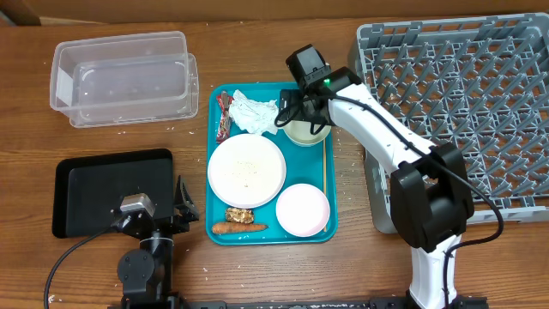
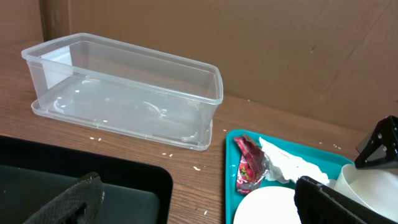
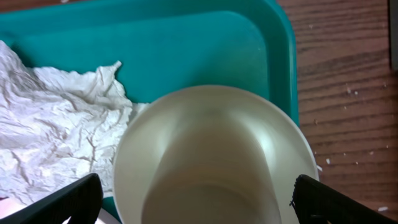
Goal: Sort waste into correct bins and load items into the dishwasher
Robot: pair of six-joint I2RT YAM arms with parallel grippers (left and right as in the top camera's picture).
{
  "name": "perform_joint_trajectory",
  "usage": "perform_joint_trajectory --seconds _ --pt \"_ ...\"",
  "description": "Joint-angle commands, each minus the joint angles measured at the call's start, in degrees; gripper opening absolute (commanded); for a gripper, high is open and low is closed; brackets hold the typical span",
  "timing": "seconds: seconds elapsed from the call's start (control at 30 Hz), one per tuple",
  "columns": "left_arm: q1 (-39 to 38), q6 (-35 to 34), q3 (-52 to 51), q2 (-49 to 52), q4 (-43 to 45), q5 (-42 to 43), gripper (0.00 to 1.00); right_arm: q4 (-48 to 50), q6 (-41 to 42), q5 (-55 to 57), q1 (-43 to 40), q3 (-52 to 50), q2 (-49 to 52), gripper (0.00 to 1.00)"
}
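On the teal serving tray (image 1: 331, 225) lie a crumpled napkin (image 1: 255, 114), a red-and-white wrapper (image 1: 224, 116), a large plate (image 1: 246, 170) with a few rice specks, a bowl (image 1: 303, 209), a carrot stick (image 1: 238, 228) and a brown food lump (image 1: 238, 214). A white cup (image 1: 306, 130) stands at the tray's far right. My right gripper (image 1: 296, 116) hovers over it, open; in the right wrist view the cup (image 3: 211, 155) sits between the spread fingers (image 3: 62, 202). My left gripper (image 1: 183, 206) rests open beside the black tray (image 1: 111, 193), holding nothing.
The clear tub (image 1: 124, 77) stands at the back left, seen too in the left wrist view as the tub (image 2: 124, 93). The grey dish rack (image 1: 463, 103) fills the right side. White grains are scattered on the wooden table (image 1: 193, 142). A cardboard wall (image 2: 280, 50) rises behind.
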Motion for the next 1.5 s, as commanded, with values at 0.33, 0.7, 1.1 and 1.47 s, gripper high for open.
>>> perform_joint_trajectory --seconds 0.33,0.7,1.1,1.47 --pt "-0.4 -0.4 -0.2 -0.5 0.2 0.4 1.00 -0.4 0.8 2.0 0.3 1.2 3.2 0.89" --pt "-0.4 -0.4 -0.2 -0.5 0.2 0.5 1.00 -3.6 1.1 2.1 0.5 3.7 3.0 0.70" --pt "-0.4 -0.4 -0.2 -0.5 0.2 0.4 1.00 -25.1 -0.6 4.4 -6.4 32.3 2.7 0.66" --pt "-0.4 -0.4 -0.2 -0.5 0.2 0.4 1.00 -28.9 -4.0 8.1 -31.6 43.8 2.9 0.66"
